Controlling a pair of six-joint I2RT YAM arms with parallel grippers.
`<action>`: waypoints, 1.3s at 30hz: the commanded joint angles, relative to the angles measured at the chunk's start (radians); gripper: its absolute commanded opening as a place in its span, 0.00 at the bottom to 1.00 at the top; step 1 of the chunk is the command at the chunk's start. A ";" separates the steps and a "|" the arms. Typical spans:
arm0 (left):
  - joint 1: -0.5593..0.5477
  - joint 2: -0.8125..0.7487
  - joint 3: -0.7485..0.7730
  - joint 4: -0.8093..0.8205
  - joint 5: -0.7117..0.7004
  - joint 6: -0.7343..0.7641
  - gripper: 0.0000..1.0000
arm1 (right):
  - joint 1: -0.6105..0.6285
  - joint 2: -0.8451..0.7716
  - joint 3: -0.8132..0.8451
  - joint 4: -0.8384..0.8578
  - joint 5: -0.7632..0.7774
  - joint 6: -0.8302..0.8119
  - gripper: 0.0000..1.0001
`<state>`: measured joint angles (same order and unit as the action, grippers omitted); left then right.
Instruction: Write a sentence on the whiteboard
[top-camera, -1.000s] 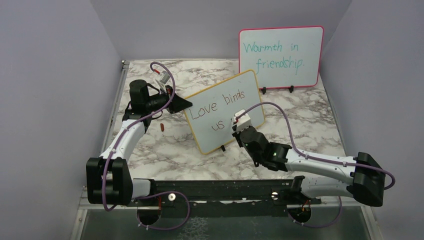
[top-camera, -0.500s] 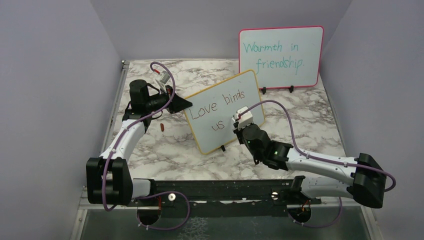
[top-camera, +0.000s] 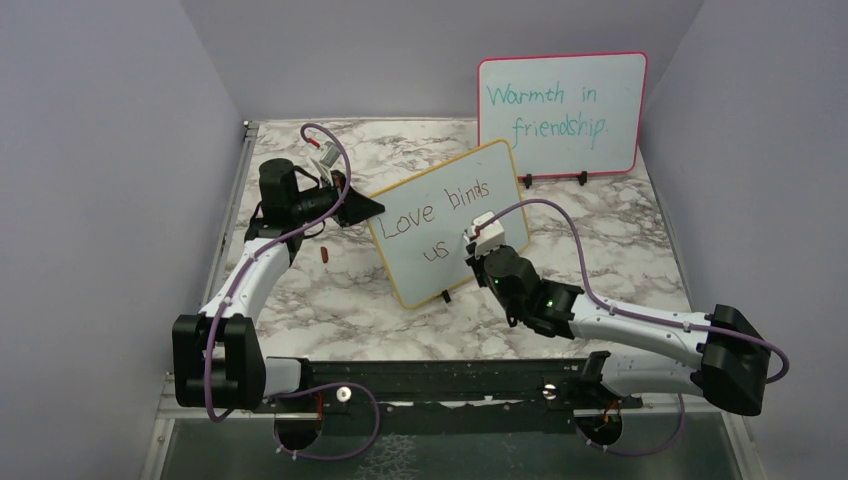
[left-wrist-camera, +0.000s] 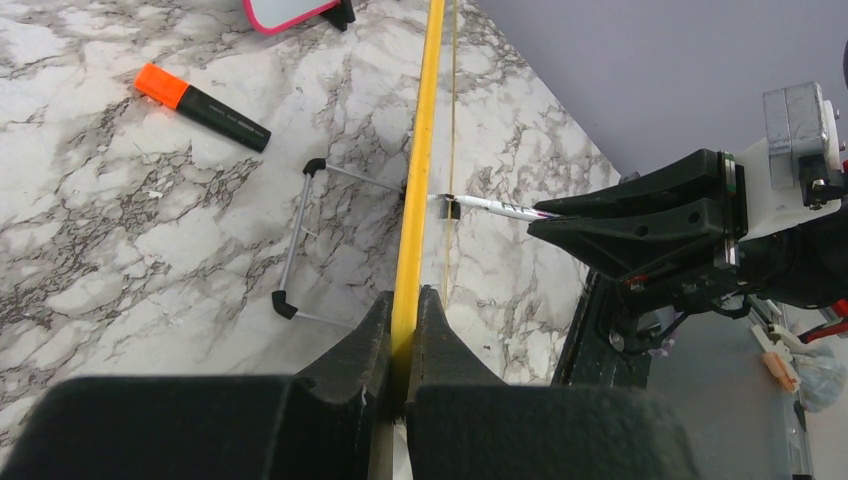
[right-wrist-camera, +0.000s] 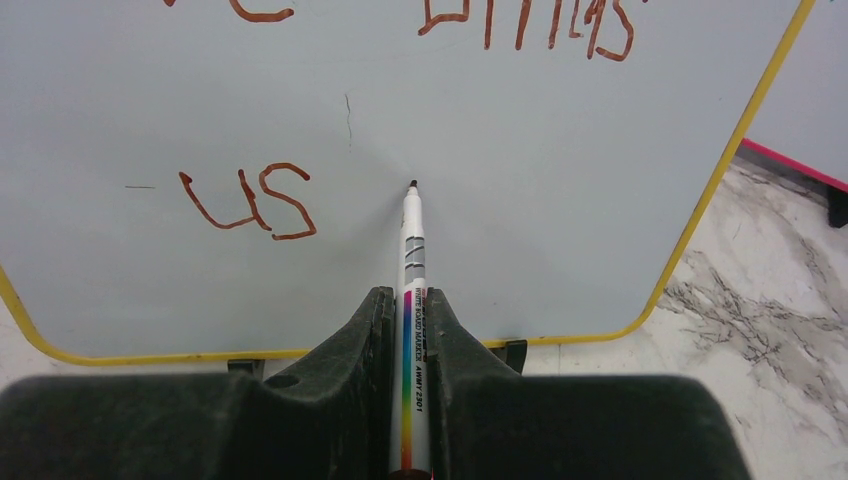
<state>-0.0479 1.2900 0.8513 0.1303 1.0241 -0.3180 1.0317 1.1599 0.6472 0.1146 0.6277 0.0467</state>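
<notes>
Whiteboard: the whiteboard (top-camera: 447, 222) stands propped at the centre of the table (top-camera: 620, 250), its yellow frame skewed to the table edges.
Left gripper: the left gripper (left-wrist-camera: 403, 325) is at the whiteboard's 9 o'clock edge, jaws pinching the frame, which runs edge-on between them in the wrist view.
Right gripper: the right gripper (right-wrist-camera: 408, 310) is at the whiteboard's 5 o'clock, jaws clamped on a marker (right-wrist-camera: 411, 260) that points at the face.
Marker tip: it is at the face, seemingly touching, at 3 o'clock of "us". A thin short stroke sits at its 11 o'clock.
Sentence: the sentence (top-camera: 438, 213) reads "Love binds" on top and "us" below. The room at 3 o'clock of "us" is blank.
Board edges: the bottom frame runs behind the right gripper's fingers in the wrist view. A wire stand (left-wrist-camera: 300, 235) props the back.
Pink board: the pink board (top-camera: 562, 113) is upright at 1 o'clock of the whiteboard, near its top corner, by the back wall.
Pen: an orange-capped pen (left-wrist-camera: 202, 100) lies flat behind the whiteboard, apart from the stand.
Open room: there is bare marble at 3 o'clock out to the right wall, and at 6 o'clock down to the arm bases.
</notes>
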 joint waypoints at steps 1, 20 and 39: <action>0.007 0.022 0.001 -0.084 -0.076 0.077 0.00 | -0.010 0.007 0.002 0.041 -0.044 -0.016 0.01; 0.007 0.021 0.005 -0.091 -0.082 0.083 0.00 | -0.010 -0.018 0.004 0.047 -0.089 -0.025 0.01; 0.007 0.020 0.008 -0.103 -0.088 0.093 0.00 | -0.010 -0.023 0.003 -0.047 -0.127 0.013 0.01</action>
<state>-0.0479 1.2907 0.8566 0.1173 1.0237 -0.3096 1.0256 1.1458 0.6472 0.1127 0.5404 0.0330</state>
